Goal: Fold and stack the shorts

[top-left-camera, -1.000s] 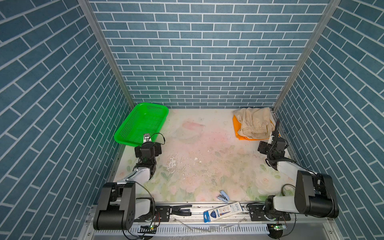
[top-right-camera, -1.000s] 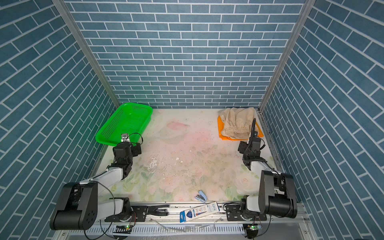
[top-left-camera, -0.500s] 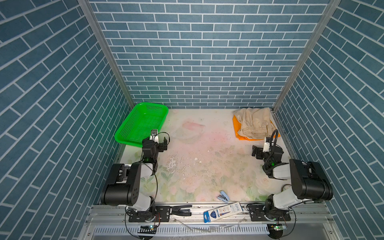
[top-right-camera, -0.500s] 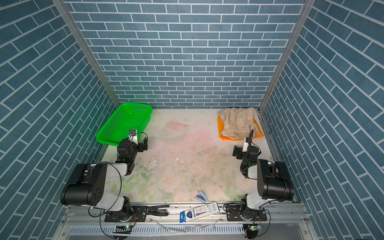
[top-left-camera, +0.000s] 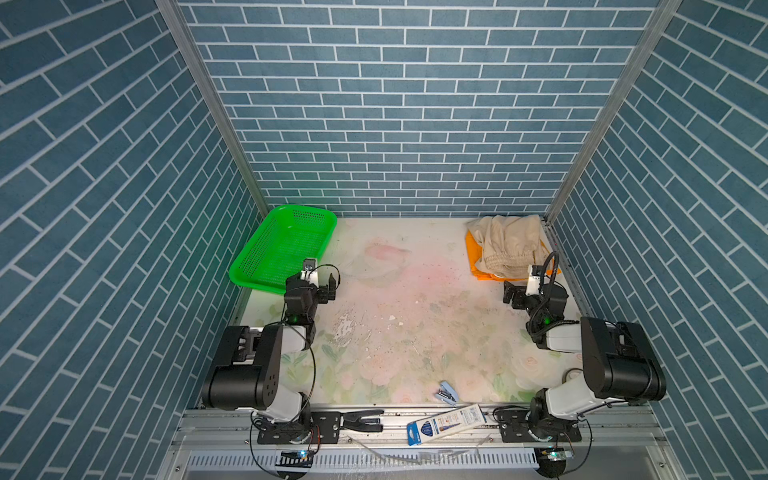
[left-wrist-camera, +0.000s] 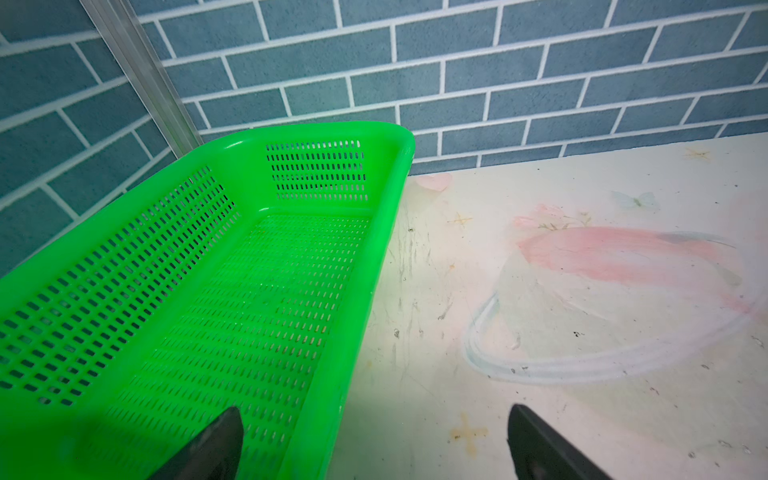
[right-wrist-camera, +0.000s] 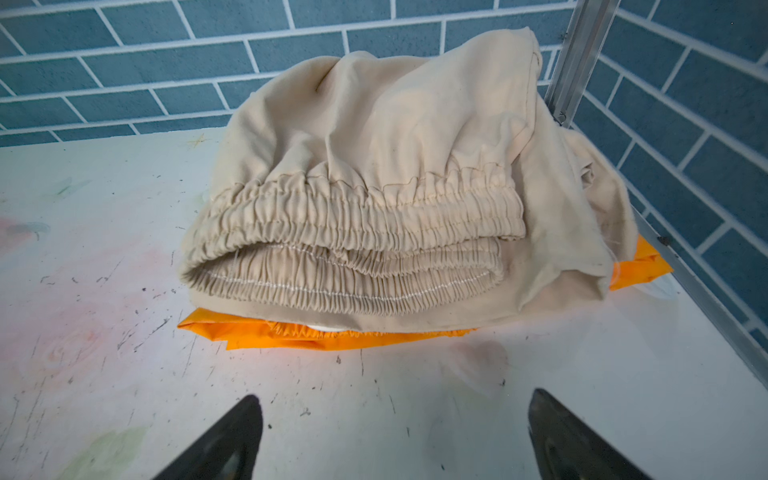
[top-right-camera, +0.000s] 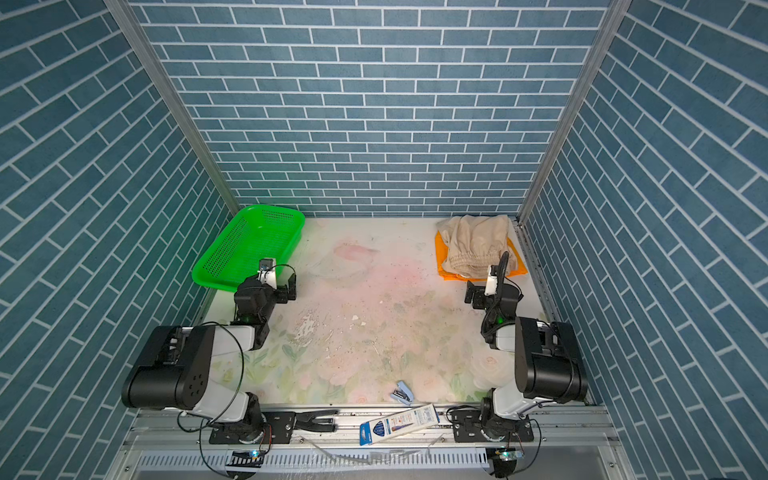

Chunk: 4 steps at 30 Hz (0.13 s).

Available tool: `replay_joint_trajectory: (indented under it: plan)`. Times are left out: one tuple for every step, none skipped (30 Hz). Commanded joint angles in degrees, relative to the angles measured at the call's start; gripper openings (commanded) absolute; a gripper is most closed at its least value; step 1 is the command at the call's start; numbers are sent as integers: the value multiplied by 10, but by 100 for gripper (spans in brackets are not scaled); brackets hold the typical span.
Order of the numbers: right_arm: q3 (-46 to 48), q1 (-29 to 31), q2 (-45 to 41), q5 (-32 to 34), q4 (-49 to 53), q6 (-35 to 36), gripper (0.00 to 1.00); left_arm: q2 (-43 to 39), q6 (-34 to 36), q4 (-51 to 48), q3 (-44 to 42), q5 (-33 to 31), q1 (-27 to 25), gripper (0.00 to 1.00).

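Observation:
In both top views the beige shorts [top-left-camera: 507, 245] [top-right-camera: 478, 243] lie folded on the orange shorts [top-left-camera: 473, 259] [top-right-camera: 441, 257] in the back right corner. In the right wrist view the beige pair [right-wrist-camera: 395, 166] shows its gathered waistband, and only the orange edge [right-wrist-camera: 332, 338] peeks out below. My right gripper [top-left-camera: 530, 293] [top-right-camera: 492, 293] [right-wrist-camera: 392, 432] is open and empty, a short way in front of the stack and apart from it. My left gripper [top-left-camera: 316, 286] [top-right-camera: 274, 286] [left-wrist-camera: 376, 440] is open and empty at the basket's near corner.
The empty green basket [top-left-camera: 253, 245] [left-wrist-camera: 374, 249] stands at the back left, with one left finger over it. A blue stapler [top-left-camera: 446, 392], a pen box [top-left-camera: 449, 419] and a black tool [top-left-camera: 361, 417] lie at the front. Brick walls and a metal post [right-wrist-camera: 582, 62] close in the shorts' corner.
Both arms have moved their grippers only a little. The right gripper has stayed in front of the shorts and opened fully. The stack has not moved.

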<state>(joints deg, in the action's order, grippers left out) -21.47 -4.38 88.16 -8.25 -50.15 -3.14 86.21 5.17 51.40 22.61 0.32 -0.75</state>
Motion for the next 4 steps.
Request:
replay_joint_trajectory:
  plan:
    - [-7, 1, 1, -7, -1, 18, 99, 12, -7, -27, -1, 15, 2, 100]
    - [-6, 1, 2, -8, -2, 18, 99, 12, -7, -27, -1, 15, 2, 100]
    - [-6, 1, 0, -8, -2, 18, 99, 11, -7, -27, -1, 15, 2, 100]
    - [-6, 1, 0, -8, -3, 17, 99, 12, -7, -27, -1, 15, 2, 100]
